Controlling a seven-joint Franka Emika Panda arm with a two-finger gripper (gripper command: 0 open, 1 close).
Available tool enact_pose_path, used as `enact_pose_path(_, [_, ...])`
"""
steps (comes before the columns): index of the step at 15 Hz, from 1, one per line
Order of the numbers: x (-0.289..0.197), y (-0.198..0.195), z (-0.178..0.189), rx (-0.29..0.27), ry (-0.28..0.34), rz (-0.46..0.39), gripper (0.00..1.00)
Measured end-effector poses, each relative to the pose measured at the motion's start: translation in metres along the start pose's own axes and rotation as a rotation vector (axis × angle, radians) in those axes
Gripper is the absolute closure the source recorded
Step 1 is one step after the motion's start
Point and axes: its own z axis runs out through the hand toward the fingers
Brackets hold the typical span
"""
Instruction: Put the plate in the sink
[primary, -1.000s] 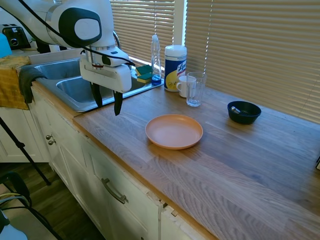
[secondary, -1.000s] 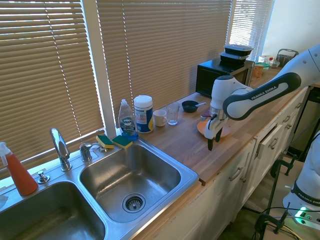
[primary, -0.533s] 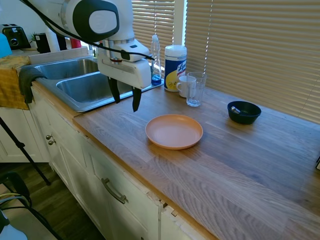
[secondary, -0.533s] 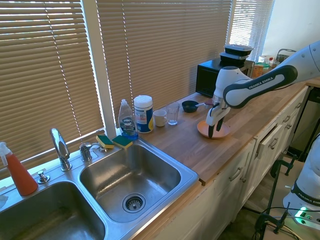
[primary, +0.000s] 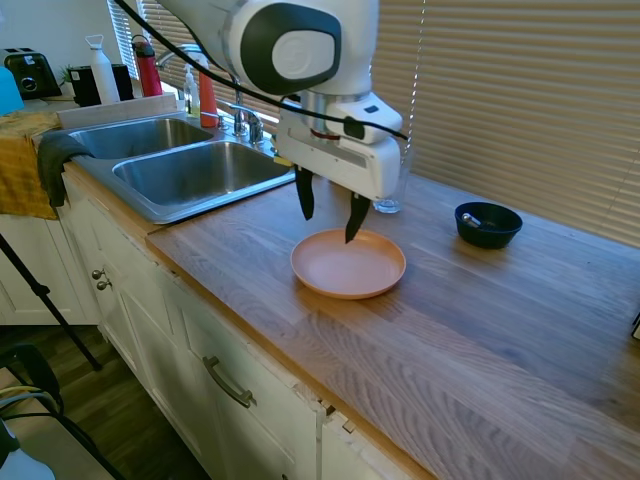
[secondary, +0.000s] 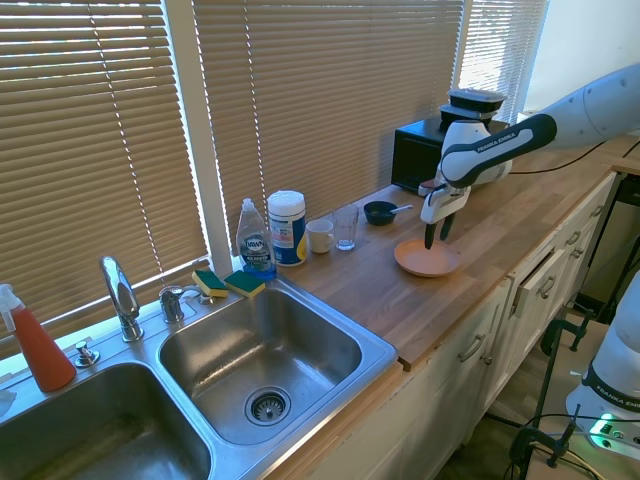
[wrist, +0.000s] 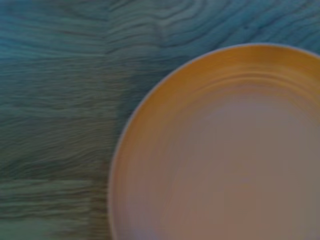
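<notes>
The gripper (primary: 328, 212) hung over the plate's (primary: 348, 264) back rim, fingers apart; the low rim could slip free.

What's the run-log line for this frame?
phase: approach | gripper: open, above plate rim, no contact seen | plate: flat on wooden counter, empty | sink: empty

The arm (secondary: 500, 140) is showing one line of readable print — "FRANKA EMIKA" in white letters along its dark band. Left of the arm, near the sink (secondary: 262, 352), the soap bottle (secondary: 254, 240) and the wipes canister (secondary: 286, 228) are carrying printed labels — too small to make out. The wrist view is showing no lettering.
</notes>
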Motion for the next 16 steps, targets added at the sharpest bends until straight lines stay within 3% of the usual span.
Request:
enact_pose_path(5, [0.065, 0.043, 0.022, 0.009, -0.023, 0.003, 0.0])
enact_pose_path(11, [0.09, 0.025, 0.06, 0.028, -0.064, -0.129, 0.0])
enact_pose_path(15, [0.093, 0.018, 0.073, 0.027, -0.101, -0.173, 0.0])
enact_pose_path(16, [0.094, 0.017, 0.074, 0.03, -0.104, -0.18, 1.0])
